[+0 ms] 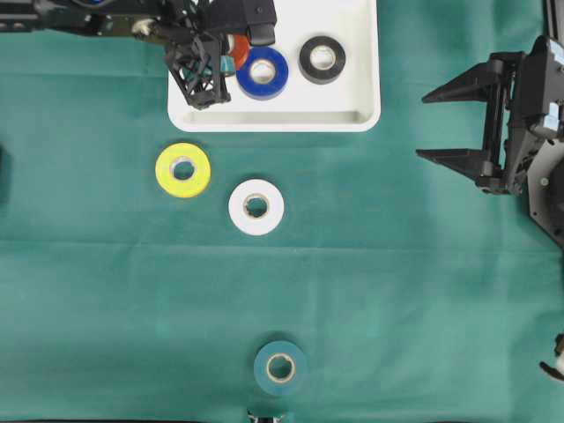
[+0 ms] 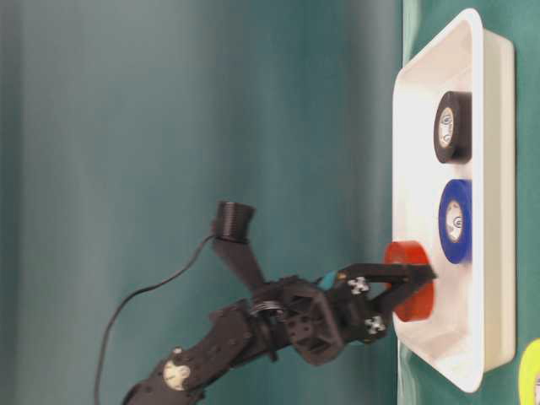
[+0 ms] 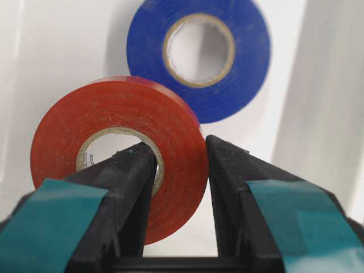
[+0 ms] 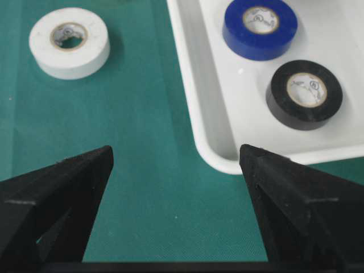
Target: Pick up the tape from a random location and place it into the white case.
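Observation:
My left gripper (image 3: 179,151) is shut on a red tape roll (image 3: 114,131), one finger through its hole and the other on its outer wall. It holds the roll over the left end of the white case (image 1: 352,88), at about rim height in the table-level view (image 2: 409,281). A blue roll (image 1: 263,72) and a black roll (image 1: 322,59) lie flat inside the case. At the right of the table, beside the case, my right gripper (image 1: 432,125) stands open with nothing between its fingers.
On the green cloth in front of the case lie a yellow roll (image 1: 183,169) and a white roll (image 1: 256,207). A dark green roll (image 1: 280,367) lies near the front edge. The case's rim (image 4: 193,102) is just ahead of my right gripper.

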Controlling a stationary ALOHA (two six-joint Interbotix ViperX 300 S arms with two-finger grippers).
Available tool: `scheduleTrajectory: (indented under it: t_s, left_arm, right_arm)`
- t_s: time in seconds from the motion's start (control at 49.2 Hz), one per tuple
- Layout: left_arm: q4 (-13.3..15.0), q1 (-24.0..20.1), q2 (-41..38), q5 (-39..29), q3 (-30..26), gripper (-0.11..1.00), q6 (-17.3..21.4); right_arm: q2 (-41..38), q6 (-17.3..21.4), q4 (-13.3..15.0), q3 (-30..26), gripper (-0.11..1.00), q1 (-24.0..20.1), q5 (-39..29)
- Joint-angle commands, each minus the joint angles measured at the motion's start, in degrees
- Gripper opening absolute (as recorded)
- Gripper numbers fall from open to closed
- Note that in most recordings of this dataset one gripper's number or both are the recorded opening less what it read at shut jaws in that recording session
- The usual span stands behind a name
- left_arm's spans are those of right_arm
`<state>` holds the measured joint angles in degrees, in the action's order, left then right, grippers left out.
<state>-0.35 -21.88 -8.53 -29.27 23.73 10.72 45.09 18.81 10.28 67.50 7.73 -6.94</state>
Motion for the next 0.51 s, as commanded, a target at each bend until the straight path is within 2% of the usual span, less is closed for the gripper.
scheduleTrajectory:
  t_s: [0.0, 0.488]
  left_arm:
    - [0.0, -0.7, 0.0, 1.4, -0.4, 0.24, 0.1]
    - [0.0, -1.4, -1.7, -0.4, -0.4, 0.24, 0.2]
  right_arm:
    - [-0.2, -0.1, 0.1, -1.5, 0.89, 0.2, 0.5]
    - [-0.2, -0.1, 0.2, -1.5, 0.89, 0.2, 0.5]
